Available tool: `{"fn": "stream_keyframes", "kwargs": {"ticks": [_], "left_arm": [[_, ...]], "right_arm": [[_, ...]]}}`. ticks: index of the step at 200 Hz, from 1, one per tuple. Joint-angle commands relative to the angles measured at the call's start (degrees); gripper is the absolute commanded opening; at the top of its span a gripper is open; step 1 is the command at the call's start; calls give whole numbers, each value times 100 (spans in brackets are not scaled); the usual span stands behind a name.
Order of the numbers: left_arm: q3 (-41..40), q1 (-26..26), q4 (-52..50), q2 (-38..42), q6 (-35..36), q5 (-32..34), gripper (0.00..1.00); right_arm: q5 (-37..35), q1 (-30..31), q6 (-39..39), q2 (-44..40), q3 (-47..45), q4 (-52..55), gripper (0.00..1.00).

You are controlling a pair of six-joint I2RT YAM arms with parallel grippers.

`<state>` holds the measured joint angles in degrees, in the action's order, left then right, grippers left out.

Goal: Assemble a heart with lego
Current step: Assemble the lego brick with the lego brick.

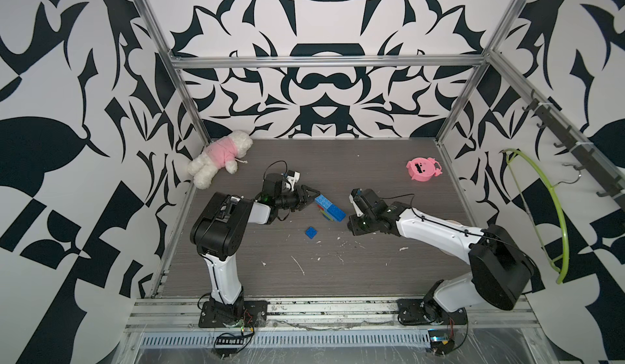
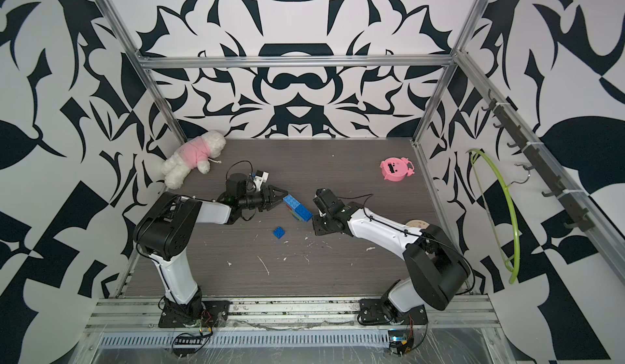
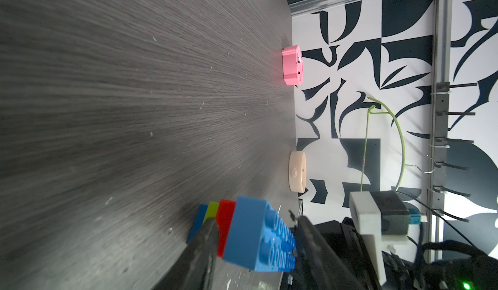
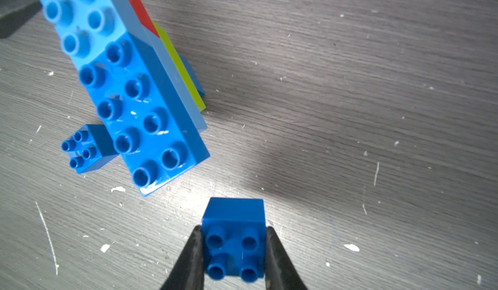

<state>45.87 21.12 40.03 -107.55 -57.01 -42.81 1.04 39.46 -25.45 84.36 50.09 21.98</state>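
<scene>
My right gripper (image 4: 234,251) clenches a small blue brick (image 4: 233,216), which my wrist hides in both top views. My left gripper (image 3: 256,221) straddles one end of the heart (image 1: 329,207); whether it presses, I cannot tell. The heart's red and lime layers barely peek from under the blue. It stands on the table (image 1: 372,176) between both grippers.

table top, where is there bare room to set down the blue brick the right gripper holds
Widest bare patch: table front, between the loose blue brick and the near rail. Also free: back strip between plush bear and pink toy. Crowded: centre, around left gripper, heart and right gripper with the held blue brick.
</scene>
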Motion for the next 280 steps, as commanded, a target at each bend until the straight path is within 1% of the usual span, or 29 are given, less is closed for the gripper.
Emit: {"fn": "stream_keyframes", "kwargs": {"ticks": [1, 18, 38, 49, 65, 75, 111, 137, 153, 162, 187, 204, 229, 257, 280], "left_arm": [[83, 56, 130, -168, 71, -90, 47], [46, 54, 244, -196, 12, -84, 45], [12, 55, 271, -180, 5, -62, 42], [2, 51, 277, -170, 5, -60, 38], [-16, 55, 277, -144, 2, -35, 37], [-38, 54, 286, -122, -2, -17, 35], [-128, 58, 286, -91, 41, 23, 34], [-238, 50, 431, -160, 12, 46, 34], [-344, 53, 609, -166, -58, 58, 33], [-375, 52, 628, -149, -56, 80, 33], [-438, 61, 672, -93, -55, 101, 33], [-441, 55, 639, -43, -47, 106, 33], [-466, 60, 629, 40, -40, 132, 34], [-456, 62, 570, 104, -30, 141, 34], [-476, 63, 501, 162, 11, 159, 34]], "right_arm": [[32, -9, 43, -32, 138, -3, 23], [15, -9, 64, -38, 158, 33, 23], [10, -9, 73, -42, 160, 44, 23], [19, -9, 74, -34, 166, 46, 23], [25, -9, 80, -55, 193, 63, 23], [12, -9, 91, -81, 227, 100, 23], [-108, -33, 260, -215, 526, 412, 23], [-195, -75, 583, -318, 890, 670, 23], [-80, -105, 908, -305, 1168, 801, 22], [150, -105, 1176, -267, 1297, 793, 22], [611, -105, 1887, 184, 1835, 1097, 22], [818, -106, 2185, 576, 2283, 1463, 21], [1007, -113, 2379, 995, 2777, 1756, 21], [1026, -112, 2610, 1558, 3349, 2404, 21], [941, -113, 2681, 1698, 3448, 2622, 21]]}}
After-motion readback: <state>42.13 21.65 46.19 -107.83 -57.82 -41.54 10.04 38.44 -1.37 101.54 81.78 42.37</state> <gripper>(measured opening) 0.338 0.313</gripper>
